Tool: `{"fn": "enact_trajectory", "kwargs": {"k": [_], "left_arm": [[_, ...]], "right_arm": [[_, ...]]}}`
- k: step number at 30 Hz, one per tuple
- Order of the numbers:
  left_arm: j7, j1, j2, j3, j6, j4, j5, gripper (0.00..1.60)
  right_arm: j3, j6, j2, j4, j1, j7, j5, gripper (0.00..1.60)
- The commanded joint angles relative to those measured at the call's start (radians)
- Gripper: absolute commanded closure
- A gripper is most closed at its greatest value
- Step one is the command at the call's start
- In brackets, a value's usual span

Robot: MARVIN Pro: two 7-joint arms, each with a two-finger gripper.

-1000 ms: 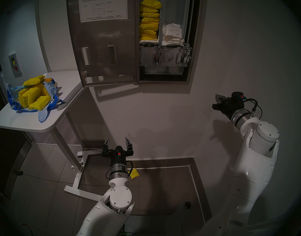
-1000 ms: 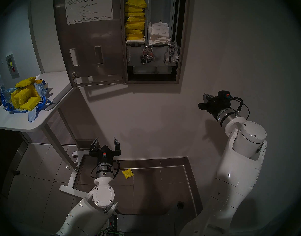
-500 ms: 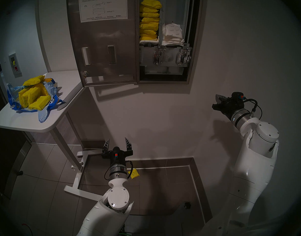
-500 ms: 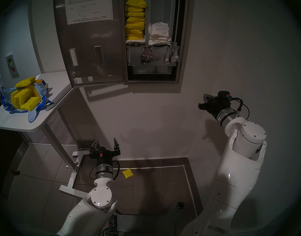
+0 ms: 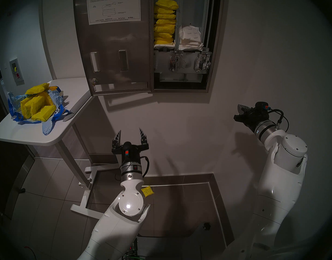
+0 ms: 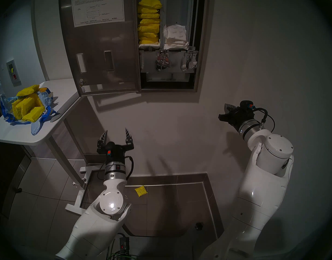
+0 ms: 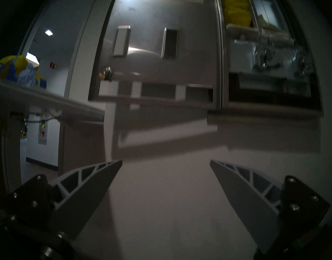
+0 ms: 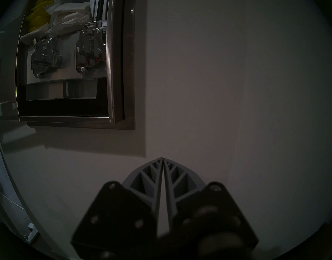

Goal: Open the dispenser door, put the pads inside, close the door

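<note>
Left gripper (image 5: pixel 130 132) has risen, jaws apart, below dispenser door (image 5: pixel 114 47).

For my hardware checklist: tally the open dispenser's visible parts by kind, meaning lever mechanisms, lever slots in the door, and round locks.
lever mechanisms: 2
lever slots in the dispenser door: 2
round lock: 1
Total: 5

The tall stainless-steel wall dispenser (image 5: pixel 208 47) holds yellow-wrapped pads (image 5: pixel 164 22) in its left chute; its brushed-steel door (image 5: pixel 114 47) hangs left, above the white counter (image 5: pixel 30 135).
</note>
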Motion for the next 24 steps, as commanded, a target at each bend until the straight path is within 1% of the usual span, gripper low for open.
{"fn": "enact_trajectory", "kwargs": {"k": [1, 4, 6, 7, 8, 10, 11, 13, 14, 15, 18, 19, 20, 22, 24], "left_arm": [[0.015, -0.035, -0.001, 0.0, -0.001, -0.124, 0.052, 0.0], [0.021, -0.03, 0.001, 0.001, 0.015, -0.141, 0.067, 0.0], [0.019, -0.008, 0.01, 0.003, 0.051, -0.186, 0.073, 0.0], [0.022, -0.019, 0.005, 0.006, 0.042, -0.165, 0.081, 0.0], [0.017, 0.01, 0.015, 0.007, 0.082, -0.22, 0.075, 0.0], [0.025, -0.003, 0.01, 0.013, 0.075, -0.196, 0.093, 0.0], [0.025, 0.013, 0.014, 0.015, 0.102, -0.227, 0.094, 0.0], [0.027, 0.019, 0.018, 0.017, 0.128, -0.242, 0.097, 0.0], [0.023, 0.036, 0.025, 0.018, 0.158, -0.276, 0.091, 0.0], [0.029, 0.025, 0.022, 0.02, 0.152, -0.257, 0.098, 0.0], [0.025, 0.043, 0.031, 0.022, 0.199, -0.298, 0.091, 0.0], [0.021, 0.055, 0.037, 0.023, 0.225, -0.323, 0.086, 0.0], [0.024, 0.05, 0.036, 0.024, 0.224, -0.315, 0.088, 0.0], [0.017, 0.062, 0.043, 0.024, 0.259, -0.345, 0.08, 0.0], [0.014, 0.067, 0.045, 0.024, 0.277, -0.356, 0.076, 0.0]], "right_arm": [[-0.004, -0.009, 0.007, -0.029, 0.019, 0.003, 0.007, 1.18], [-0.004, -0.01, 0.007, -0.03, 0.019, 0.003, 0.007, 1.18], [-0.005, -0.01, 0.009, -0.03, 0.018, 0.002, 0.008, 1.18], [-0.004, -0.01, 0.007, -0.031, 0.019, 0.002, 0.008, 1.18], [-0.005, -0.01, 0.01, -0.03, 0.018, 0.002, 0.009, 1.18], [-0.004, -0.01, 0.008, -0.031, 0.018, 0.002, 0.009, 1.18], [-0.004, -0.01, 0.008, -0.031, 0.018, 0.002, 0.009, 1.18], [-0.005, -0.011, 0.008, -0.032, 0.018, 0.002, 0.01, 1.18], [-0.005, -0.01, 0.009, -0.032, 0.017, 0.002, 0.01, 1.18], [-0.005, -0.011, 0.008, -0.032, 0.017, 0.002, 0.01, 1.18], [-0.005, -0.011, 0.008, -0.032, 0.017, 0.002, 0.011, 1.18], [-0.005, -0.011, 0.009, -0.032, 0.017, 0.002, 0.011, 1.18], [-0.005, -0.011, 0.009, -0.033, 0.017, 0.003, 0.011, 1.18], [-0.004, -0.011, 0.009, -0.033, 0.017, 0.003, 0.011, 1.18], [-0.004, -0.011, 0.009, -0.033, 0.017, 0.003, 0.012, 1.18]]}}
